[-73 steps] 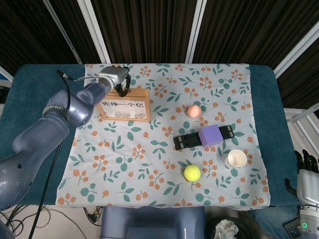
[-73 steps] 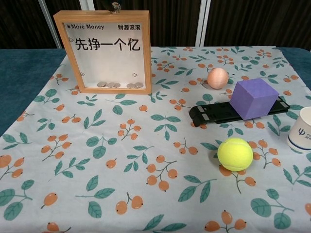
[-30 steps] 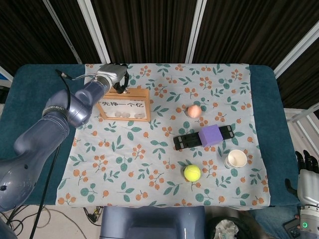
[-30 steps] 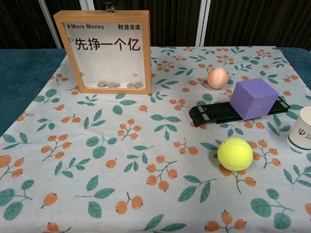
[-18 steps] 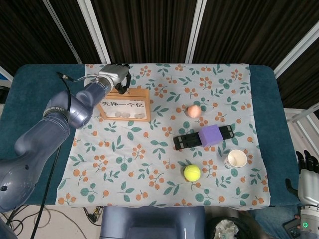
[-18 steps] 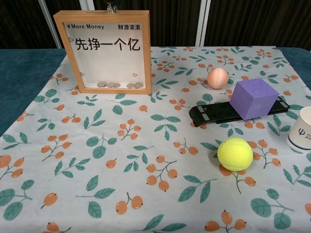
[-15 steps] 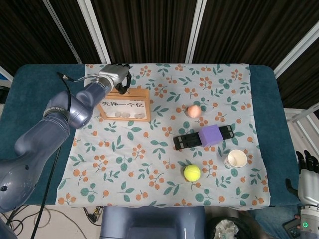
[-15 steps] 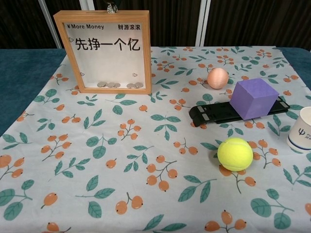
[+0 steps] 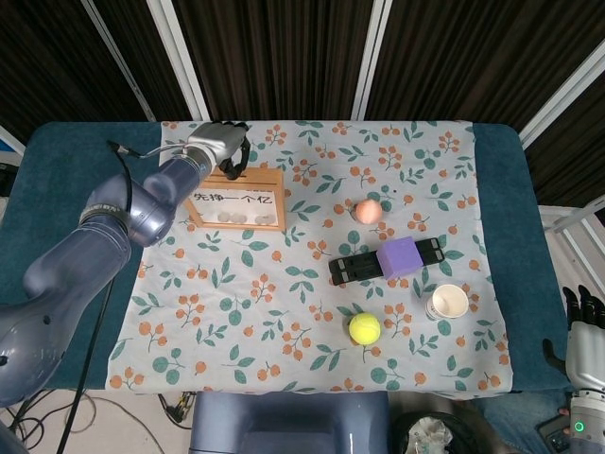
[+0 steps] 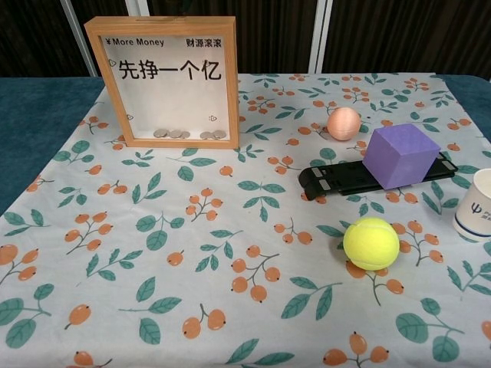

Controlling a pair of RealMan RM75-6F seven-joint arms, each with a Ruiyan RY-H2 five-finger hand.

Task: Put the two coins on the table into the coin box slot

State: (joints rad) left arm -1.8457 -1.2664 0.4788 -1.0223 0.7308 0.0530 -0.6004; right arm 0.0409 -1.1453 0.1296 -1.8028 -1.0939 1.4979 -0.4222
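Bright, even overhead light fills both views; shadows under the tennis ball [image 10: 371,243] and purple cube [image 10: 400,156] are soft. Everything stays sharp, without glare.

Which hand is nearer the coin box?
Left. The left hand hangs over the top edge of the coin box; the right hand sits far off at the table's lower right corner.

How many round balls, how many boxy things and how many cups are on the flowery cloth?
Balls: 2, the yellow tennis ball and the small peach-coloured ball.
Boxy things: 2, the purple cube and the wooden-framed coin box.
Cups: 1, the white paper cup.
Total: 5.
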